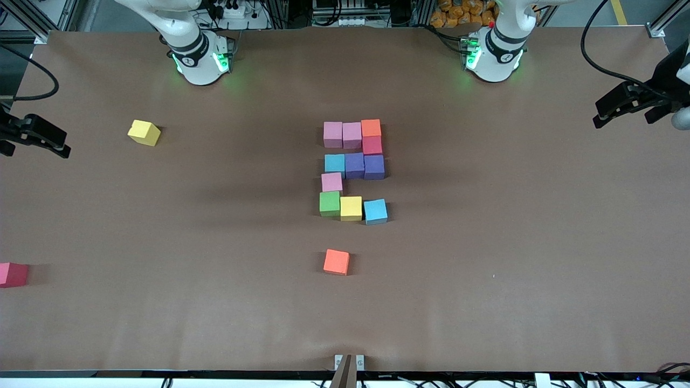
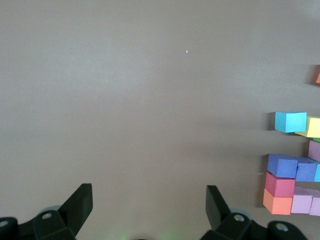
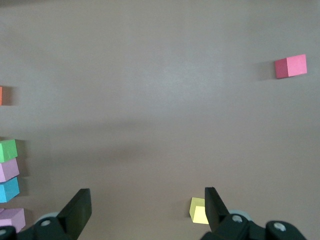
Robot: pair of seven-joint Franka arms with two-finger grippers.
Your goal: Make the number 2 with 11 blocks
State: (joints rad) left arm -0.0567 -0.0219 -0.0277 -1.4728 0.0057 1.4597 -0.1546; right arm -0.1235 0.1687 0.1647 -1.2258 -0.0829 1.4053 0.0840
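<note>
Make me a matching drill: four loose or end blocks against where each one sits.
1. green block
2. lone orange block
3. lone yellow block
4. lone red block

A. near the right arm's base
B. at the table edge, right arm's end
C. bottom row of the digit
D. alone, nearer the front camera than the digit

Pairs: 1-C, 2-D, 3-A, 4-B

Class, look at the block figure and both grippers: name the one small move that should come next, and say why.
Probably nudging the blue block square against the yellow block: it sits slightly skewed in the number 2, which otherwise counts eleven. Both the left gripper and right gripper wait open at the table's ends.
</note>
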